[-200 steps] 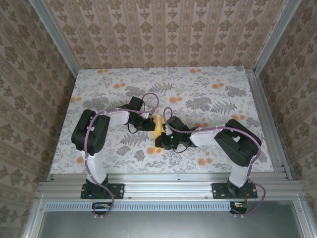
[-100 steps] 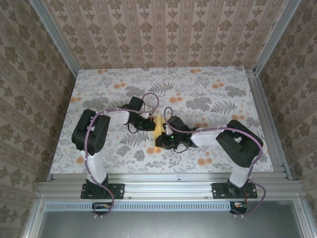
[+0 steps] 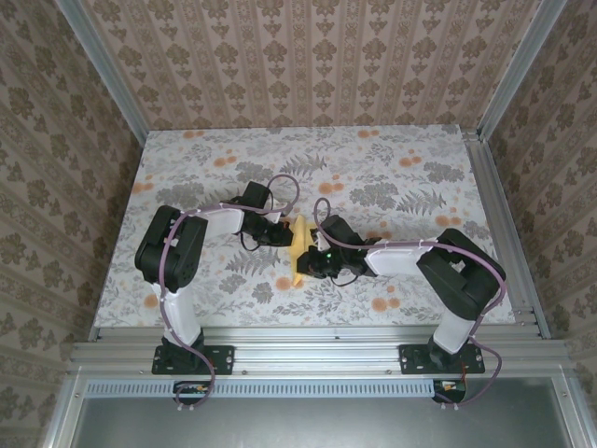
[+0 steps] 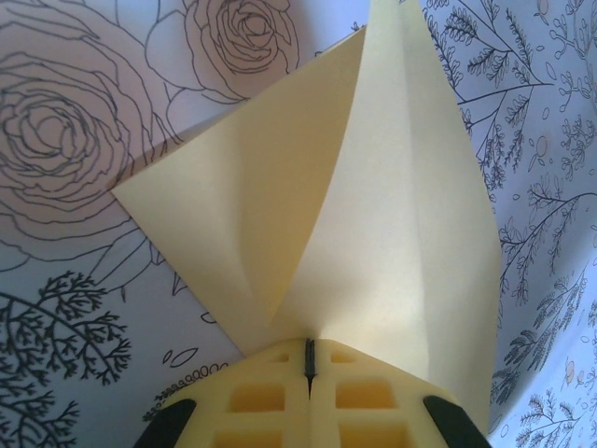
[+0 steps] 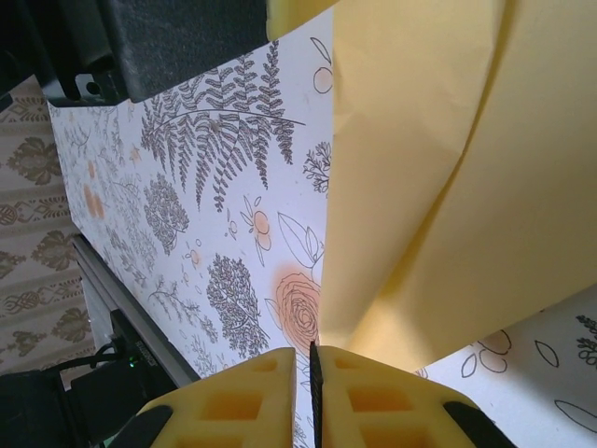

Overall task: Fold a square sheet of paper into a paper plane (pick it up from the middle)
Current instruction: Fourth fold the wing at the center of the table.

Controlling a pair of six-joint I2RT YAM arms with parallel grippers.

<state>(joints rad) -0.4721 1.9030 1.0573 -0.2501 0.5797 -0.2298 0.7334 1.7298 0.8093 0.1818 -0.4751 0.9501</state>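
Table (image 3: 401,187), covered in a grey fern and orange flower print, walled on three sides with patterned paper. Left arm (image 3: 173,247) and right arm (image 3: 457,271), both bent inward and meeting near the table's middle. Sheet of paper (image 3: 298,247), mustard-yellow, partly folded into angled flaps with a raised crease, sat between the two wrists at the table's centre, lifted off the cloth along its upper part. Left gripper (image 4: 308,350): jaws pressed together, clamped on the sheet's near edge. Right gripper (image 5: 312,359): jaws closed to a thin slit, just above the sheet's lower corner.
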